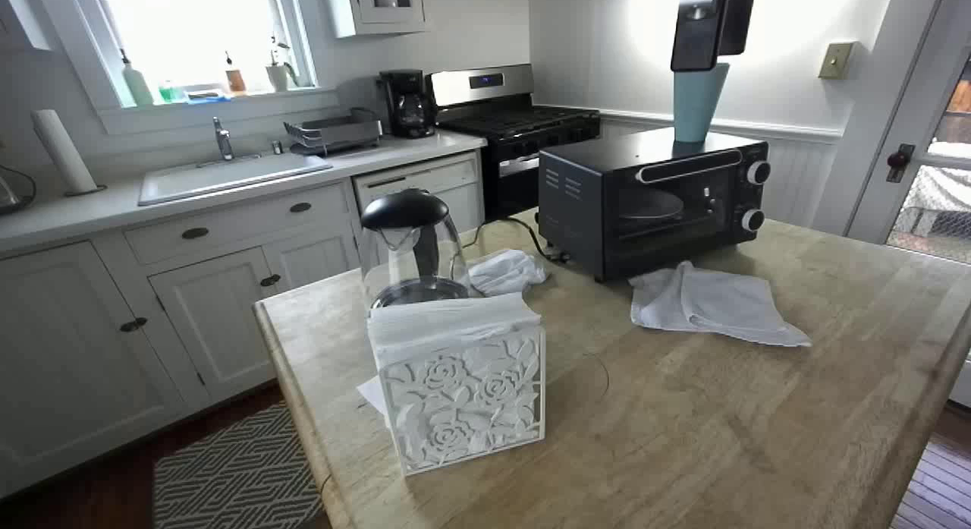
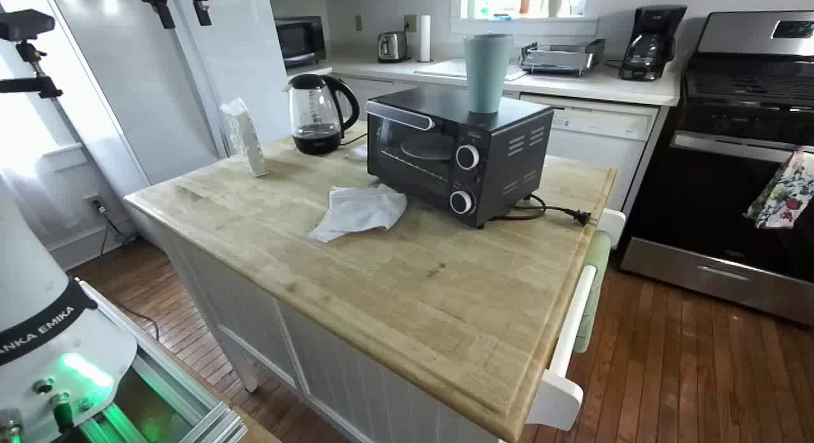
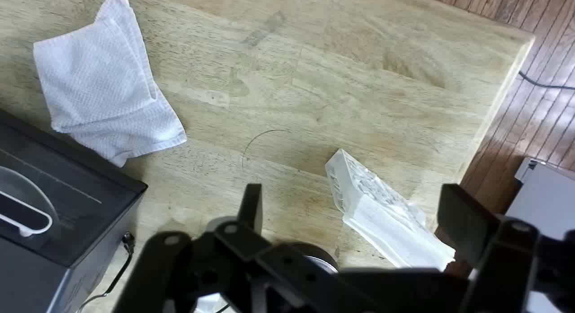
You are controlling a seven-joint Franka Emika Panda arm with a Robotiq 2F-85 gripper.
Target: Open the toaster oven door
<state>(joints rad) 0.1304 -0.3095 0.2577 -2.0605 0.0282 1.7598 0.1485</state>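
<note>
The gripper (image 3: 352, 200) is hanging over the worktop (image 3: 278, 97), its jaws standing wide apart, holding nothing. Well to its left in the wrist view, and lower, the toaster oven (image 2: 461, 179) is sitting with its door (image 3: 63, 187) closed, the handle (image 3: 22, 215) running slantwise to the jaws' gap; the reach is probably needing leftward travel and descent.

Below my pincer (image 3: 352, 204), a napkin holder (image 1: 464, 404) and kettle (image 2: 318, 130) stood in my way; to the pincer's side I had bare table (image 3: 274, 95) up to the cloth (image 3: 105, 84) in front of the toaster oven (image 2: 496, 160).
</note>
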